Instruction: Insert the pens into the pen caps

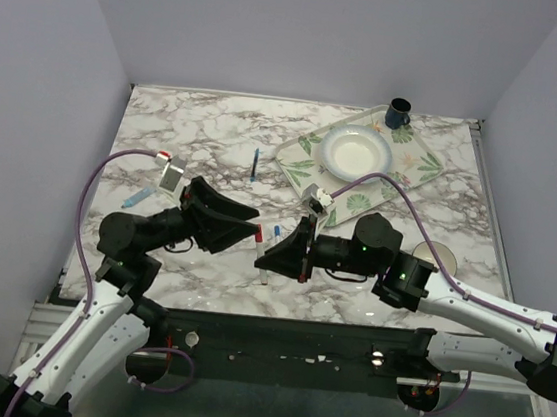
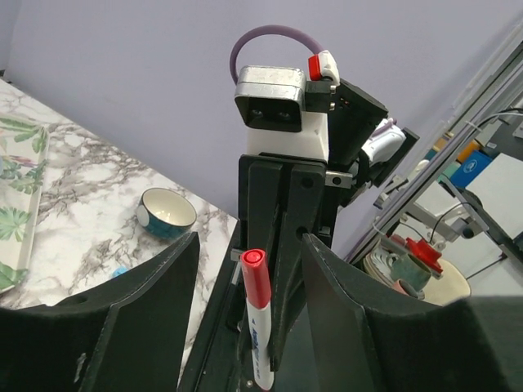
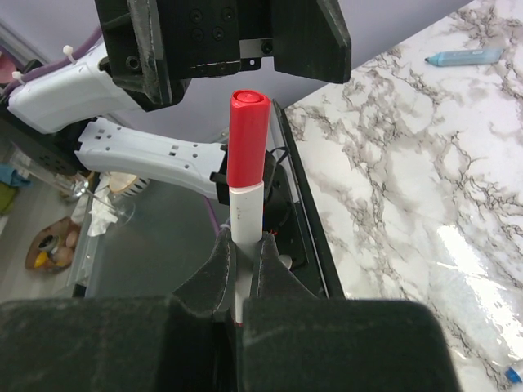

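1. Near the front edge of the marble table (image 1: 217, 126), the two arms faced each other tip to tip, the left one reaching rightward and the right one reaching leftward.
2. The right gripper (image 3: 243, 253) was clamped on the white barrel of a marker pen (image 3: 244, 214), which stood straight out from between its fingers toward the left arm.
3. A red cap (image 3: 247, 139) sat on the free end of that pen, its flat tip pointing at the left arm's fingers.
4. The left gripper (image 2: 249, 253) had its jaws set apart. In the left wrist view the capped end showed in the gap between them, with space on both sides.
5. Whether the cap's tip touched any part of the left gripper could not be told.
6. A light blue pen (image 1: 137, 196) lay on the marble to the left of the left arm, well apart from the grippers.
7. A slim dark-blue pen (image 1: 254, 164) lay farther back, near the middle of the table.
8. A blue-ended pen (image 1: 277, 232) lay just beside the right gripper's fingers.
9. A leaf-patterned tray (image 1: 419, 164) at the back right carried a white plate (image 1: 357, 153) and a dark blue mug (image 1: 398, 111).
10. A small bowl (image 1: 434, 254) stood by the right arm.
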Controlling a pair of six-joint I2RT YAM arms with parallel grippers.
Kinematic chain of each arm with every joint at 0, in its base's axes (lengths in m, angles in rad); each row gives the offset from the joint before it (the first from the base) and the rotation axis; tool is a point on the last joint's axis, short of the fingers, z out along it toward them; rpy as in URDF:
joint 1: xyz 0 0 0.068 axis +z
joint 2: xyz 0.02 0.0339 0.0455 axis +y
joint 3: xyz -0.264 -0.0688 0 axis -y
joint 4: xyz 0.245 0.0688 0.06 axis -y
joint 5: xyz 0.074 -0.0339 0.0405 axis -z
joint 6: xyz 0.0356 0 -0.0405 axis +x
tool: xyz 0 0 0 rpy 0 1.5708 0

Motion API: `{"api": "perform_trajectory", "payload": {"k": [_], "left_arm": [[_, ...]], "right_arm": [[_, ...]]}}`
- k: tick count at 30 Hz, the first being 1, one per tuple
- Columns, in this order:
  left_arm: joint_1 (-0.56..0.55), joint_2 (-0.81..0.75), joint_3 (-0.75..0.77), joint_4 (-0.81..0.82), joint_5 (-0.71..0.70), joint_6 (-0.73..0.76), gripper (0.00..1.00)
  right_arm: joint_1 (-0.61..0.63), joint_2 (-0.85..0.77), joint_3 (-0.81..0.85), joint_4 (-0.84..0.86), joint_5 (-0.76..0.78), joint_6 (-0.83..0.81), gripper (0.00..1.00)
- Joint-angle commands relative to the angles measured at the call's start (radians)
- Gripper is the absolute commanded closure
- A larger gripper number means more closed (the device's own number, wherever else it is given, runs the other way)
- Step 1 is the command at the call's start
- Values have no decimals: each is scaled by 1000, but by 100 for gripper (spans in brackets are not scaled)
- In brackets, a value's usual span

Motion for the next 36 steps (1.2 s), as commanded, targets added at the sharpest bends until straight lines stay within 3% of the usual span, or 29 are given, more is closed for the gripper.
{"api": "perform_trajectory", "payload": {"k": [1,19,25,32,36], "left_arm": [[-3,19,-4,40,39,-1,41],[-3,-2,-69,103,89,-39,64],[-3,-13,-94,104,91,-70,100],[-3,-7,-197,363,56,-311,100],[-4,1,-200,340,40,-360,100]], "right_arm": [[-4,8,-5,38,-29,3,99],[-3,48,11,48,-43,16,99],[-3,36,15,61,-19,11,99],[-4,17,124,22,69,-21,99],[-21,53,213,-34,104,-52,99]]}}
